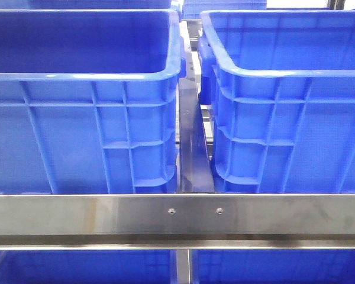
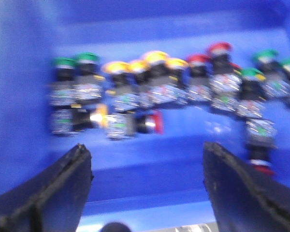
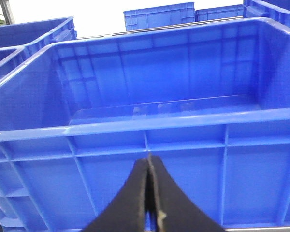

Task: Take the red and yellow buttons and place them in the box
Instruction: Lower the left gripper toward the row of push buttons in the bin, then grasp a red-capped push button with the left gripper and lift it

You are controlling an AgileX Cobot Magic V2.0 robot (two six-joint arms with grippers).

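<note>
In the left wrist view, push buttons lie in a blurred row on a blue crate floor [image 2: 150, 154]: yellow-capped ones [image 2: 154, 58] in the middle, red-capped ones [image 2: 218, 48] to one side, green-capped ones [image 2: 87, 58] at both ends. Two red buttons and a yellow one lie on their sides closer to me. My left gripper [image 2: 147, 159] hangs open above them, empty. My right gripper [image 3: 149, 162] is shut with nothing in it, in front of the outer wall of an empty blue box [image 3: 150, 125]. The front view shows two blue crates [image 1: 83, 77], [image 1: 284, 71] and neither gripper.
A steel rail [image 1: 177, 213] crosses in front of the crates, with a dark gap [image 1: 192, 142] between them. More blue crates [image 3: 159, 14] stand farther back in the right wrist view, and blue crates [image 1: 83, 266] show below the rail.
</note>
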